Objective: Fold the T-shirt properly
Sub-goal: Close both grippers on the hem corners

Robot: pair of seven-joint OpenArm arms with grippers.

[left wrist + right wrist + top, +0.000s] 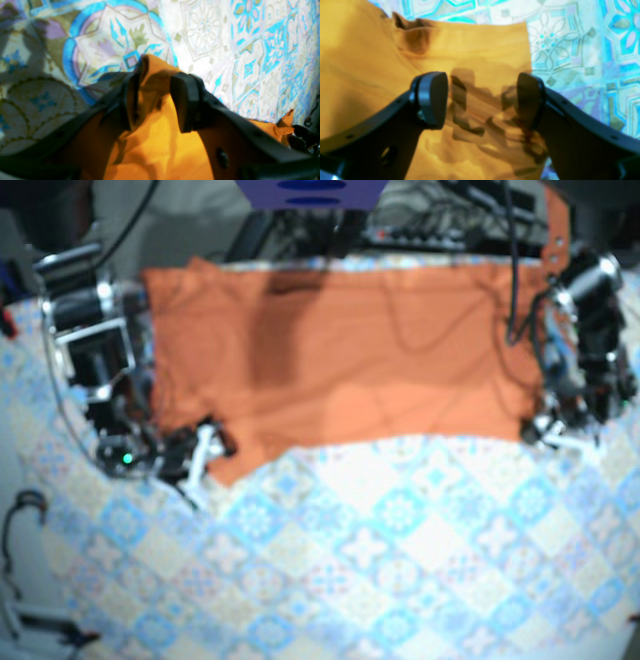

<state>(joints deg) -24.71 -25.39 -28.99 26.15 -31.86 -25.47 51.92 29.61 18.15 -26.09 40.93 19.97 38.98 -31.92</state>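
T-shirt (370,350), orange, is spread across far half of desk (400,560). Near right corner is pinched by left jaws; right jaws are held wide over left hem. Risk: fold skewed by one-sided lift.

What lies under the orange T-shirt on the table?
The blue patterned tablecloth shows beside the T-shirt and seems to run on beneath it. Anything else under the spread shirt is covered and cannot be seen.
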